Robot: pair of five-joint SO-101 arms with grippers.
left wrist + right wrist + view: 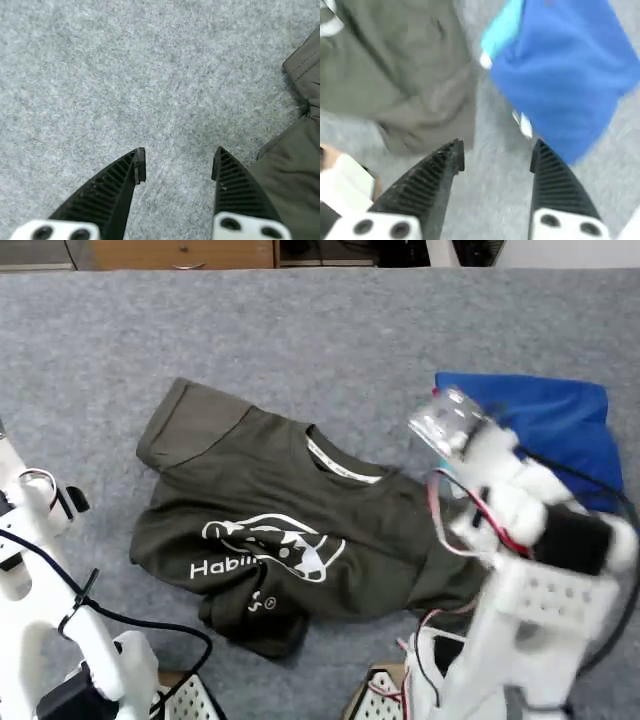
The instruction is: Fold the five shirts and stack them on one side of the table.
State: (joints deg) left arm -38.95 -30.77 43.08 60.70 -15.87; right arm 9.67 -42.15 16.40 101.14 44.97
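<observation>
Fingers, left: the left fingers (117, 187) are part open with nothing in them. They hang over the bare grey table (300, 330), just beside the edge of the green shirt (370, 520).
Fingers, right: the right fingers (432, 182) are part open as well and hold nothing. They are over the grey strip between the green shirt and the blue shirt (560, 425).
Green shirt: it lies in the middle of the table with its picture side up. It is not flat. Its bottom part (250, 625) is bunched up, and one sleeve (175, 425) sticks out.
Blue shirt: it looks folded and sits at one side of the table. I think that is where the pile goes.
Step now: I think the green shirt is the one to fold.
How to do it well: pull it flat first. Each arm should pinch just the edge of the cloth, low to the table, and tug gently apart. Then fold the sleeves in, fold the shirt in half, and lay it on the blue shirt.
Watch out: don't bump or drag the blue shirt.
</observation>
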